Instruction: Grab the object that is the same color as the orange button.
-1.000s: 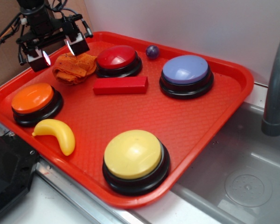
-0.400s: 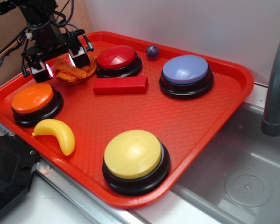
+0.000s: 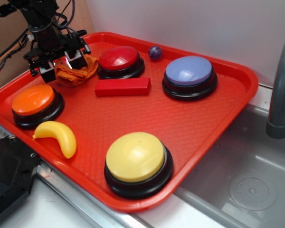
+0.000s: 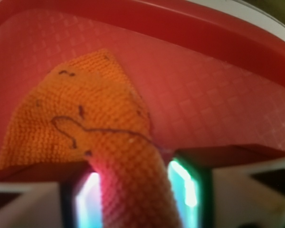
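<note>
The object, a lumpy orange knitted cloth, lies at the back left of the red tray, just left of the red-domed button. My gripper is lowered over it, open, with a finger on each side of the cloth. In the wrist view a fold of the cloth runs up between the two glowing pads, with a small gap on the right side. The orange button, with its glossy dome and black base, sits at the tray's left edge, in front of the gripper.
On the tray also stand a red button, a purple-blue button and a yellow button. A red block, a yellow banana and a small purple ball lie among them. A sink and grey faucet are at the right.
The gripper has come down and slightly forward from above the cloth, so its fingers now straddle the cloth near the tray floor. The cloth has not moved.
</note>
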`<state>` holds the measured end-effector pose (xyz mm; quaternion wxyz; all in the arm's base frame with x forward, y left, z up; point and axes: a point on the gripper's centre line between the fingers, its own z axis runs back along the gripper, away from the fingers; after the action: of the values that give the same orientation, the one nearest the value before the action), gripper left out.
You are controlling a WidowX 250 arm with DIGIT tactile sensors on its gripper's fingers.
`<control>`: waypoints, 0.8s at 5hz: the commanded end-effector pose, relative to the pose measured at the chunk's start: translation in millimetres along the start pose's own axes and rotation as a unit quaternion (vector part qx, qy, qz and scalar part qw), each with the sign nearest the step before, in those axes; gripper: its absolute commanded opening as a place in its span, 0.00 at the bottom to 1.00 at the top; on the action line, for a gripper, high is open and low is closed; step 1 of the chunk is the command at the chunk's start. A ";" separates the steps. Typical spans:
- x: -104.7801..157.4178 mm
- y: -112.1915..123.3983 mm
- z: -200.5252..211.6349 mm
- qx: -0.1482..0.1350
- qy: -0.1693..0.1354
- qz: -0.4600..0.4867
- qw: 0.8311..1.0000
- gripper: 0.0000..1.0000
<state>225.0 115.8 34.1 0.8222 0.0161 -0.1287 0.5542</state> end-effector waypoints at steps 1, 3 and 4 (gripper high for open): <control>5.9 -2.3 31.7 -0.008 -0.035 -0.048 0.998 0.00; -30.4 -31.1 94.1 -0.083 -0.013 -0.213 0.973 0.00; -60.4 -46.6 130.9 -0.103 0.018 -0.329 0.939 0.00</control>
<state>223.0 8.9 138.2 0.9614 -0.0341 -0.1297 0.2402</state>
